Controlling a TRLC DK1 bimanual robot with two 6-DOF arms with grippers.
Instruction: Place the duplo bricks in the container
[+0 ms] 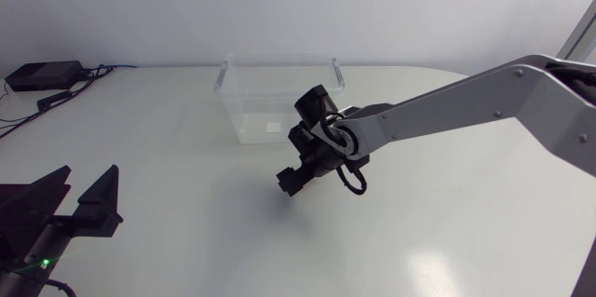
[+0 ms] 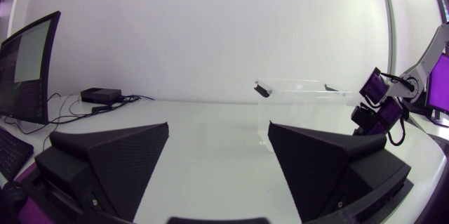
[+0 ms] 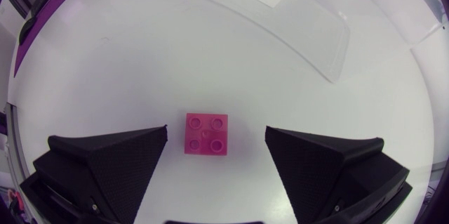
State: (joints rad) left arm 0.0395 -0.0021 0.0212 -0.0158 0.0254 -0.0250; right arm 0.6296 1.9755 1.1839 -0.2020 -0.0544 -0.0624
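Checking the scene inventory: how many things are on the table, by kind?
Pink duplo brick: 1
Clear container: 1
Black box with cables: 1
Total: 3

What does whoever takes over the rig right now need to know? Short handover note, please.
Left gripper: open, empty, at the table's near left side, far from the job.
Right gripper: open, pointing down at the table just in front of the container, holding nothing.
Brick: one pink duplo brick lies studs up on the table between the right gripper's fingers; neither finger touches it.
Container: clear, upright, no brick visible inside.
Done: nothing placed yet.
Left: shut on the brick, lift it, release it over the container. No other bricks show.
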